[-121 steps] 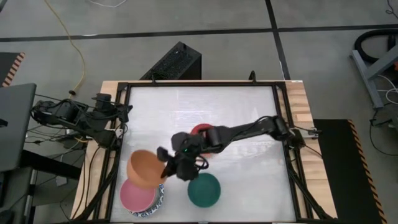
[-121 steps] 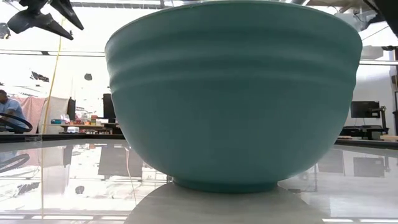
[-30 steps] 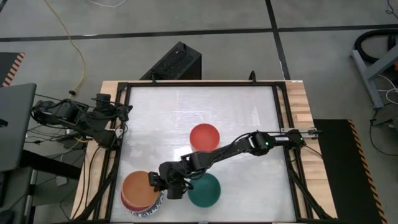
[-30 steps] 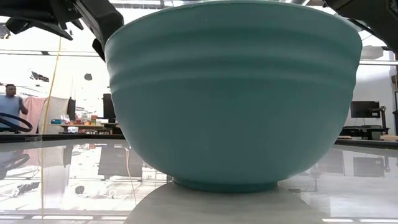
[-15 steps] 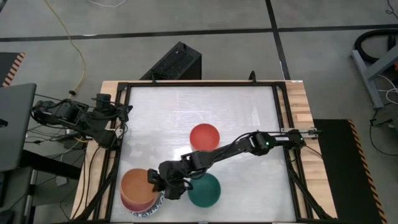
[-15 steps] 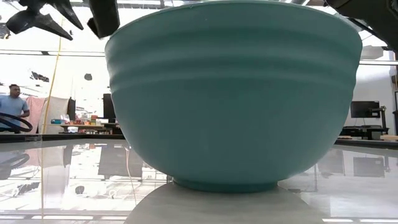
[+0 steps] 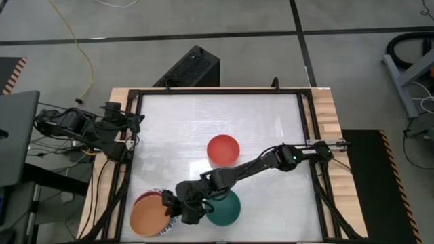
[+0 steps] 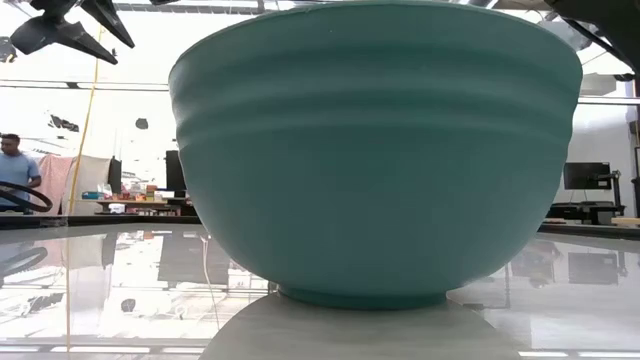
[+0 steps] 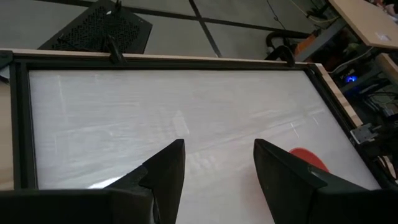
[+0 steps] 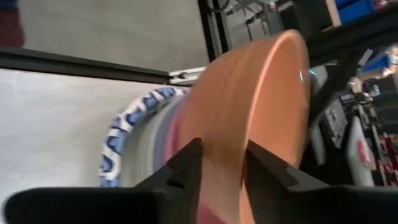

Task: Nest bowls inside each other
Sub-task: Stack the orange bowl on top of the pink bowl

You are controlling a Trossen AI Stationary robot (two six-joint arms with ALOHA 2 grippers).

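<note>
At the table's near left, an orange bowl (image 7: 148, 218) (image 10: 249, 106) sits in a pink bowl (image 7: 146, 198) (image 10: 177, 130). The pink bowl sits in a white bowl with a blue-patterned rim (image 10: 124, 134). The orange bowl lies off-centre, toward the near edge. My right gripper (image 7: 169, 205) (image 10: 224, 168) is open beside the stack, its fingers astride the orange bowl's rim. A dark green bowl (image 7: 224, 210) (image 8: 375, 150) stands just right of it and a red bowl (image 7: 223, 149) at mid table. My left gripper (image 7: 135, 124) (image 9: 217, 162) waits open at the left edge. My right gripper comes at the orange bowl's outer wall (image 10: 230, 124) from the table's right, slanting down. Its open fingers (image 10: 186, 165) stand on either side of that wall. I cannot tell whether they touch it.
The table's black frame (image 7: 129, 169) runs close along the stack's left side. The white tabletop (image 7: 203, 115) lies bare at the far half. In the low view the dark green bowl fills the picture, and a person (image 8: 12, 160) stands far off in the room.
The orange bowl has shifted toward the table's near edge on the stack, so more of the pink bowl's far rim shows. My right gripper has come down and has gone slightly toward the near edge.
</note>
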